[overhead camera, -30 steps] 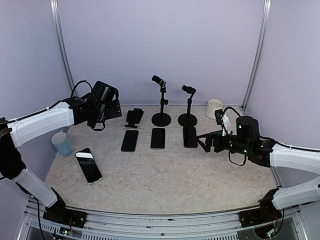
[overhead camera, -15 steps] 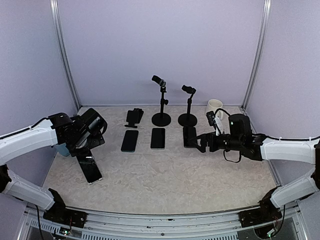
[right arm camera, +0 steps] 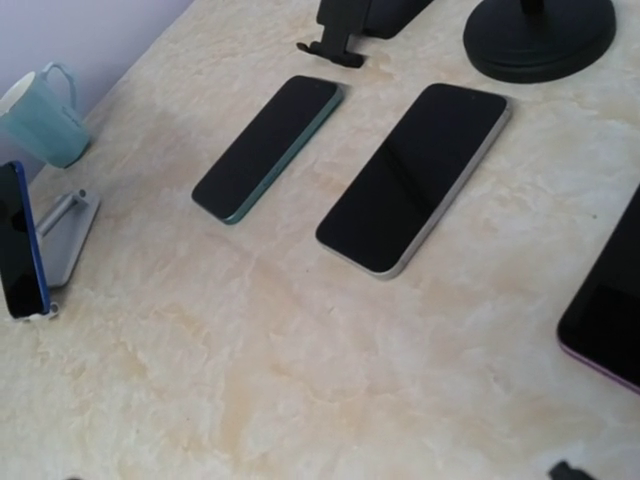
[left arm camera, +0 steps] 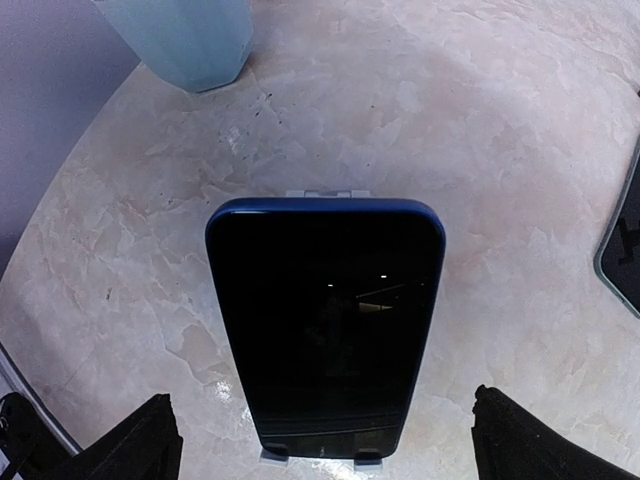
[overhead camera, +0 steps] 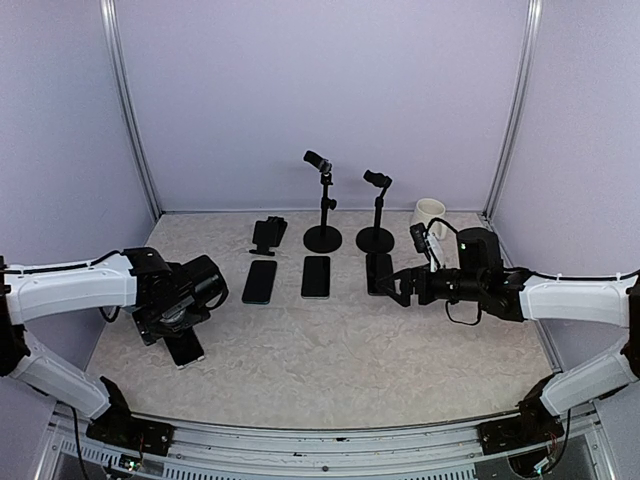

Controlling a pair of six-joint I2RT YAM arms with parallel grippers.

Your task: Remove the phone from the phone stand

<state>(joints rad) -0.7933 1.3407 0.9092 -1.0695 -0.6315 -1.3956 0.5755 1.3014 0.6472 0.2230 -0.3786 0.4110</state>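
Where lilac walls enclose | beige marbled tbl | phone on stand

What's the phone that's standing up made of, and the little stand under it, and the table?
The phone: probably a glass front, glossy black, since it mirrors small lights; its blue rim is unclear. The stand: looks like matte silver metal, though painted plastic is possible. The table: beige marble-look top with veins, slightly shiny; maybe stone or a printed sheet.
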